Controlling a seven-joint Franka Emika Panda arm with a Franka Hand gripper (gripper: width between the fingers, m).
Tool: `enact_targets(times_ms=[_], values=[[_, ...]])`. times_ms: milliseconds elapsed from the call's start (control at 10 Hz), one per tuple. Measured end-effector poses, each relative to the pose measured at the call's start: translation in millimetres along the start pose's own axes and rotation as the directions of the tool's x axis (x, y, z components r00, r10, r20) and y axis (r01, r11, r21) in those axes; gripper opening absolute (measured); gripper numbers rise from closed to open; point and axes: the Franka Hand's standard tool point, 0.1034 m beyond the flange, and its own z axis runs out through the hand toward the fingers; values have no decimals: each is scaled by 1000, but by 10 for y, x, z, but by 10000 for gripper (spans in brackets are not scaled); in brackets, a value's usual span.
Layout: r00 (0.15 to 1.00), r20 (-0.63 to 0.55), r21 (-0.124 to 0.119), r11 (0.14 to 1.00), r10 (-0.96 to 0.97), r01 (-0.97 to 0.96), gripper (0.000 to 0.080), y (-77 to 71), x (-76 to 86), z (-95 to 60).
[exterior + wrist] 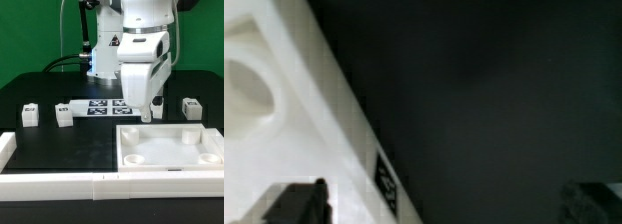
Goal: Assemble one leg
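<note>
Four small white legs with tags stand on the black table: one (29, 115) and a second (65, 114) at the exterior view's left, a third (190, 107) at its right, a fourth just behind the gripper. The large white tray (168, 152) lies in front at the right. My gripper (155, 108) hangs low over the table just behind the tray's far edge. In the wrist view the gripper (446, 205) is open, its dark fingertips (295, 203) wide apart with only black table and the tray's wall (304, 120) between them. No leg shows in the wrist view.
The marker board (100, 106) lies behind the gripper, left of it. A low white wall (60, 183) runs along the table's front, with a block (7, 148) at the exterior view's left. A tag (388, 180) shows on the tray's side wall.
</note>
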Motion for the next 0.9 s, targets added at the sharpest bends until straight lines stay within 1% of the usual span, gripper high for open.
enact_targets(times_ms=[100, 200, 300, 400, 500, 600, 700, 800, 900], values=[[995, -1, 1, 995, 102, -102, 648, -3, 3, 3], [963, -9, 7, 963, 271, -271, 648, -33, 10, 25], [883, -9, 20, 882, 470, -470, 648, -86, 15, 29], [810, -29, 17, 811, 585, -585, 648, -109, 10, 23], [726, -47, 16, 727, 686, -687, 648, -176, -3, 28], [603, -35, 31, 604, 797, -796, 648, -282, -4, 54], [553, -41, 32, 554, 832, -832, 648, -365, 47, 75], [530, -55, 29, 532, 846, -846, 648, -479, 111, 96], [488, -61, 32, 490, 871, -871, 648, -622, 177, 128]])
